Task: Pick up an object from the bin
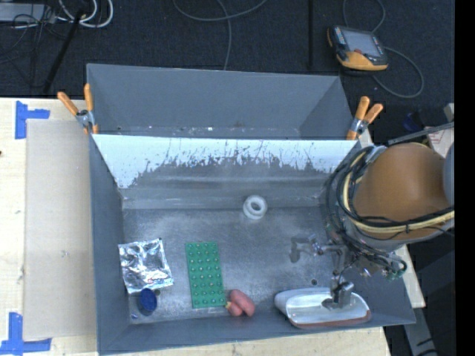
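Since the gripper (341,294) hangs low over the white oval thing (303,307) with a reddish rim, at about five o'clock in the bin (223,102), you are probably at the grasping step. You cannot tell whether the gripper is spread or clamped. Next you need a firm closure across the oval's narrow width, then a straight lift.

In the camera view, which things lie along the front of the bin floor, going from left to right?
Foil packet → green studded plate → pink piece → white oval dish.
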